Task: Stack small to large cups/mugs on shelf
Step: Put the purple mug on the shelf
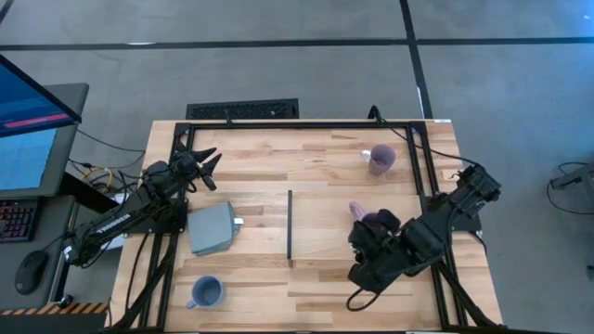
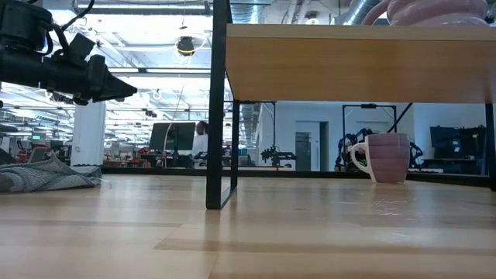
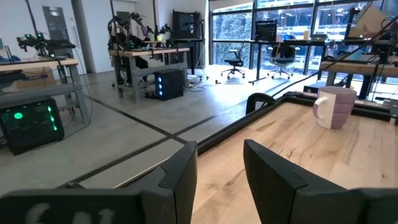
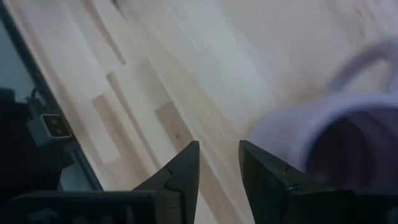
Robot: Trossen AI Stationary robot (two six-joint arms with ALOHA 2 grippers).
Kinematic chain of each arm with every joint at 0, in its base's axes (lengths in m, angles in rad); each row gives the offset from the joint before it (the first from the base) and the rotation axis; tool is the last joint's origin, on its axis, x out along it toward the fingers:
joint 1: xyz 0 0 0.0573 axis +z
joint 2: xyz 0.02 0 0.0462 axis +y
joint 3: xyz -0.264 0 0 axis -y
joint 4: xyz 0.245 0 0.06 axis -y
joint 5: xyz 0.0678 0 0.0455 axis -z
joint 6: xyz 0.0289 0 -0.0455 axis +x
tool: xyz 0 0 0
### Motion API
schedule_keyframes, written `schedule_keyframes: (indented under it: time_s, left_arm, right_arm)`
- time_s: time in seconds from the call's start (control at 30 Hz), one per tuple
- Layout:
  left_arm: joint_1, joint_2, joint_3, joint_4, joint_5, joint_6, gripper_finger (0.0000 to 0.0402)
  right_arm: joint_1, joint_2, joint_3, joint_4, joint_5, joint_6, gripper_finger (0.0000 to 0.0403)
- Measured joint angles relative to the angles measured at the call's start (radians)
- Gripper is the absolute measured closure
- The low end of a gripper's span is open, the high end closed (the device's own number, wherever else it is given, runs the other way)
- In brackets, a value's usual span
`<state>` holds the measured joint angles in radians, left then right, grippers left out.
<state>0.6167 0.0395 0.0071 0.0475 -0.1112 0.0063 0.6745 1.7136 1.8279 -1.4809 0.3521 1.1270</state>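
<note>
Two grippers show parted, empty fingers: the right gripper (image 1: 364,239) hangs over the shelf (image 1: 320,243), just beside a lavender mug (image 1: 373,221) that sits on the panel, while the left gripper (image 1: 206,167) waits above the table's far left part. A second lavender mug (image 1: 380,159) stands on the table (image 1: 269,158) beyond the shelf. The blue-grey mug (image 1: 205,293) sits near the front left, close to a folded grey cloth (image 1: 211,229).

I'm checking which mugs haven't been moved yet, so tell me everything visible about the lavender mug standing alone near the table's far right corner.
The lavender ceramic-looking mug is small and round, with faint ribbing on its wall and a pale looped handle on one side. It stands upright, mouth up, directly on the slatted light-wood tabletop near the black frame's far right corner. Nothing touches it; both grippers are well away, and it looks empty from above.
</note>
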Motion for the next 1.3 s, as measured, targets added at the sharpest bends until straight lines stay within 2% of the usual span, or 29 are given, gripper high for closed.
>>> schedule_keyframes:
  time_s: [0.17, 0.47, 0.9, 1.3]
  left_arm:
    - [0.000, 0.000, 0.000, 0.000, 0.000, 0.000, 0.0280]
    - [0.000, 0.000, 0.000, 0.000, 0.000, -0.001, 0.0280]
    - [0.000, 0.000, 0.000, 0.000, 0.002, -0.018, 0.0280]
    - [0.000, 0.000, 0.000, -0.001, 0.002, -0.010, 0.0280]
  right_arm:
    - [0.021, 0.001, 0.000, -0.097, -0.012, 0.111, 0.0269]
    - [0.060, 0.001, 0.000, -0.091, -0.013, 0.138, 0.0269]
    - [0.047, 0.001, 0.000, -0.090, -0.024, 0.127, 0.0269]
    - [0.039, 0.001, 0.000, -0.090, -0.070, -0.005, 0.0269]
